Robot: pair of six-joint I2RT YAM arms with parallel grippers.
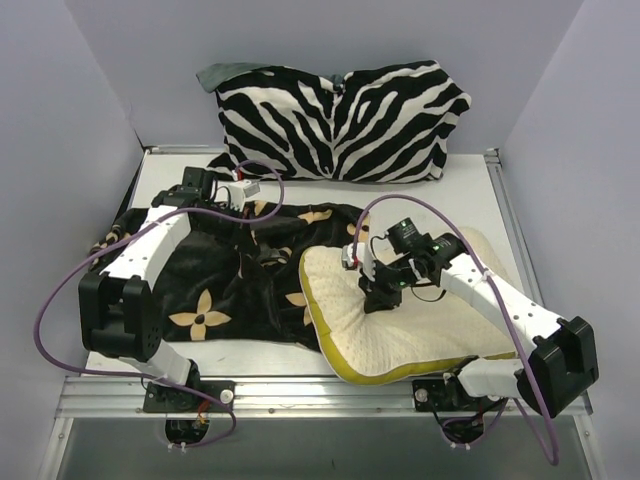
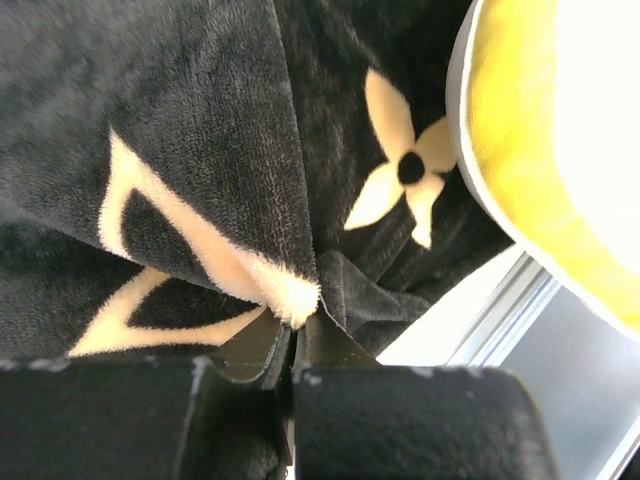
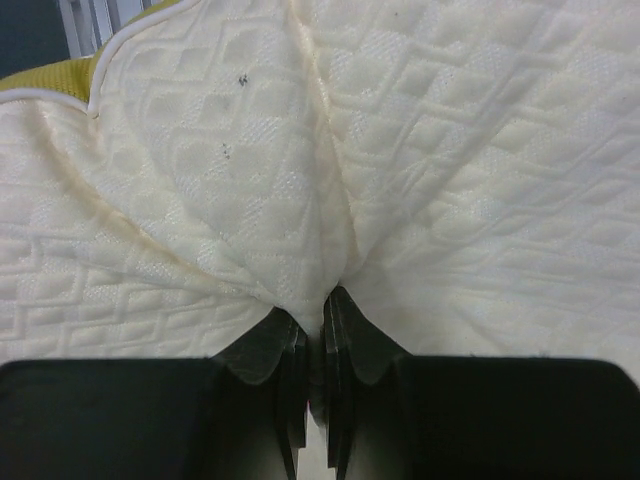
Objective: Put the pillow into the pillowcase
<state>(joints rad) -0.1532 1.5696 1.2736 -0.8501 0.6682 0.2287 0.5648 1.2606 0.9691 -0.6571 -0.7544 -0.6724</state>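
Pillow (image 1: 420,320) lies right of the pillowcase (image 1: 225,285), overlapping its right edge, not yet inside; right gripper (image 3: 322,305) pinches a fold of its quilted top, likely for dragging; left gripper (image 2: 297,335) clamps the pillowcase's hem, probably anchoring the mouth.

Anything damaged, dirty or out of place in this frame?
Minor only: two small dark specks on the pillow cover, above where the right hand pinches it. The pillowcase is bunched where the left hand grips it; the pillow overlaps it, not yet inside.
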